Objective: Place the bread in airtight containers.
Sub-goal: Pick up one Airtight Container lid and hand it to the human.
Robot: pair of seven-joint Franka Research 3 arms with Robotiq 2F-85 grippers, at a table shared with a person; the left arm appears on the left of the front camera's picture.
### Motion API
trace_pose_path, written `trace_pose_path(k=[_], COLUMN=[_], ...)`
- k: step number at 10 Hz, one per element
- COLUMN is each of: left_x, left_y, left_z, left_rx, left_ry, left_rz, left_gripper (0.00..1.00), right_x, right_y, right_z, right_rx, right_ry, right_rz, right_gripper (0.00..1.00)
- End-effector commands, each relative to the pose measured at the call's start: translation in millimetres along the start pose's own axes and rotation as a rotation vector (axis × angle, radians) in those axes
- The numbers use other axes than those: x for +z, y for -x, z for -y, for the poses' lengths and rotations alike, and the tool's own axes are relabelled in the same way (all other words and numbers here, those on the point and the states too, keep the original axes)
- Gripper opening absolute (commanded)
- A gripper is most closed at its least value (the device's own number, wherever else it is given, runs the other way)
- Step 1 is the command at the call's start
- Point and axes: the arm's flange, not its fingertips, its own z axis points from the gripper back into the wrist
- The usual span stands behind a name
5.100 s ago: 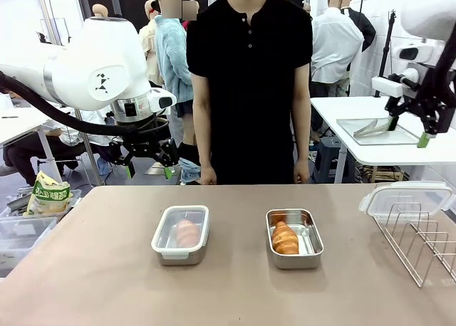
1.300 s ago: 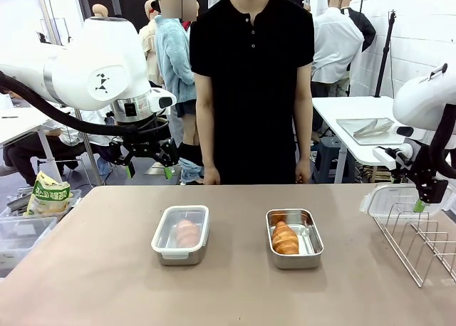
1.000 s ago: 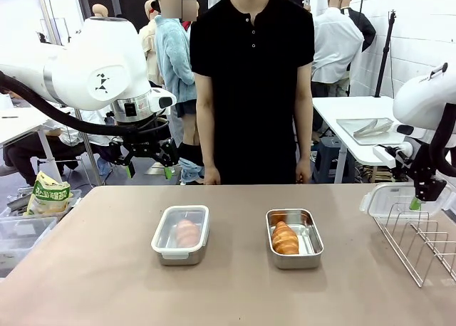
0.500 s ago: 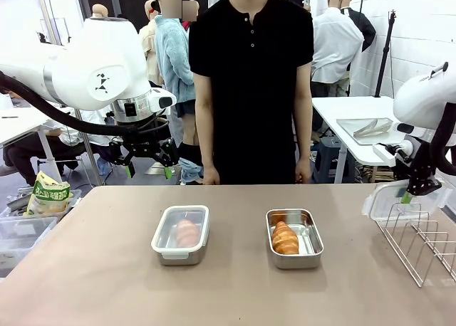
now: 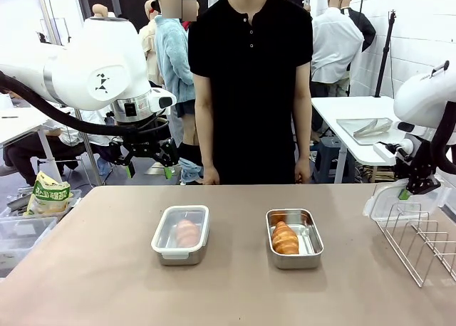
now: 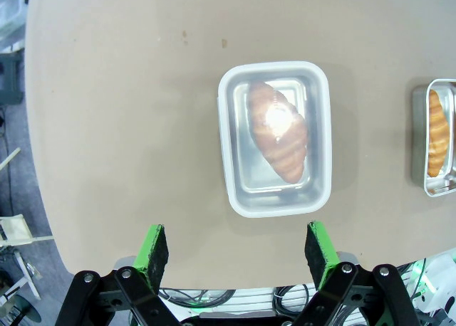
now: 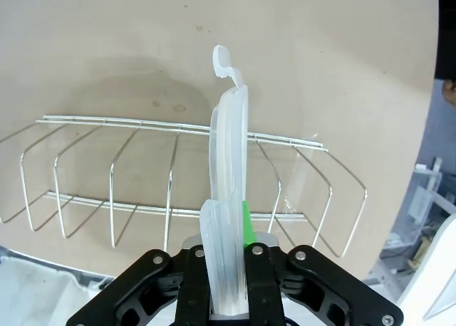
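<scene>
two steel containers sit mid-table in front of the person [image 5: 249, 84], who stands at the far edge with arms down, taking no part now. the left container [image 5: 181, 235] already wears its clear lid over a croissant [image 6: 278, 130], so that half looks done; the right container [image 5: 294, 238] lies open with its croissant [image 5: 285, 238] inside, probably waiting for a cover. the wire rack [image 5: 419, 239] at the table's right end holds a lid on edge, which likely makes it easy to pinch from above. the right gripper [image 5: 408, 191] is clenched on the clear lid [image 7: 228, 198], which still stands upright between the rack wires. the left gripper [image 6: 236, 246] hangs spread wide, gripping nothing, high above the lidded tub and out of the way. nothing stands between rack and open tub; the rack wires themselves seem the only snag as the lid comes away.
</scene>
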Motion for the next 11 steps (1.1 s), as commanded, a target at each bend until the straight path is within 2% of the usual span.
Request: trace_pose_path(k=[1, 4, 8, 11], left_x=[2.0, 2.0, 2.0, 2.0], left_y=[1.1, 1.1, 1.1, 1.1], left_z=[-1.5, -1.5, -1.5, -1.5], left_rx=[0.001, 0.001, 0.001, 0.001], left_ry=[0.001, 0.001, 0.001, 0.001], left_rz=[0.001, 0.001, 0.001, 0.001], left_gripper=[1.00, 1.00, 1.00, 1.00], right_x=[1.8, 35.3, 66.5, 90.9], right_y=[-1.6, -6.4, -13.2, -23.5], right_z=[-2.0, -4.1, -12.0, -18.9], right_rx=[0.014, -0.008, 0.008, 0.059], right_ry=[-0.003, -0.062, -0.052, -0.036], right_rz=[0.028, 0.075, 0.053, 0.071], right_gripper=[0.00, 0.00, 0.00, 0.00])
